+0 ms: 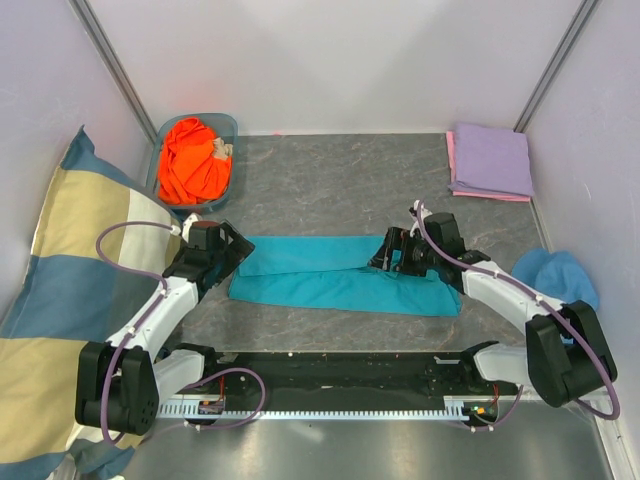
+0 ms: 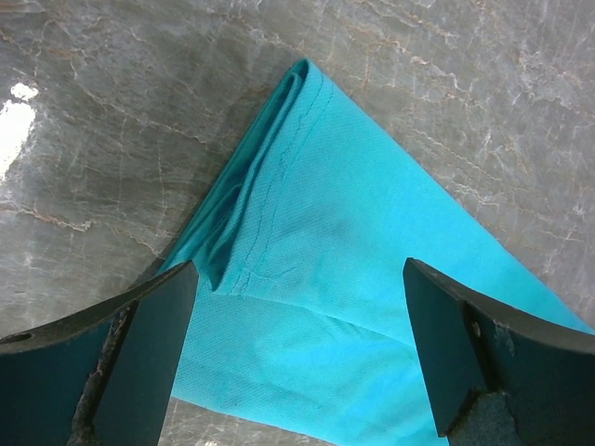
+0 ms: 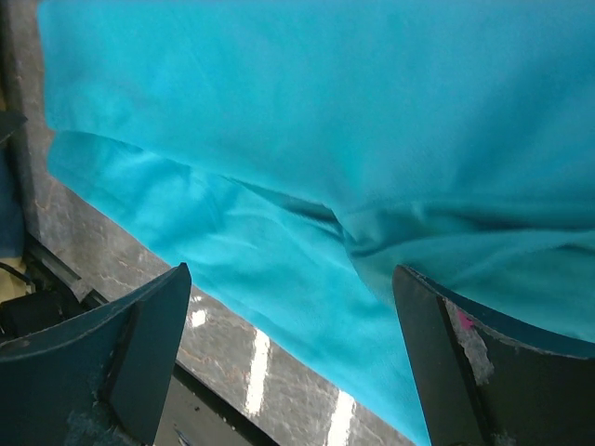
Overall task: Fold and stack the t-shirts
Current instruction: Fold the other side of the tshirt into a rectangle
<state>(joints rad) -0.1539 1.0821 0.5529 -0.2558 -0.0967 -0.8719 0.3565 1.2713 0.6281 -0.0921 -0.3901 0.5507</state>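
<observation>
Looking down, I see the teal t-shirt folded into a long strip at table centre. My left gripper hangs over its 9 o'clock end, my right gripper toward its 3 o'clock end, both spread wide, holding nothing. At 11 o'clock a blue basket holds the crumpled orange t-shirt. At 1 o'clock the lavender t-shirt lies folded on the pink t-shirt.

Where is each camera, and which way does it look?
Top camera: high behind the arms, looking down at the table; both arms show, left gripper and right gripper by the teal t-shirt.
Left wrist camera: on the left arm, facing the shirt's corner between its open fingers.
Right wrist camera: on the right arm, facing the shirt's edge between its open fingers.
Shared: all see the teal t-shirt.
</observation>
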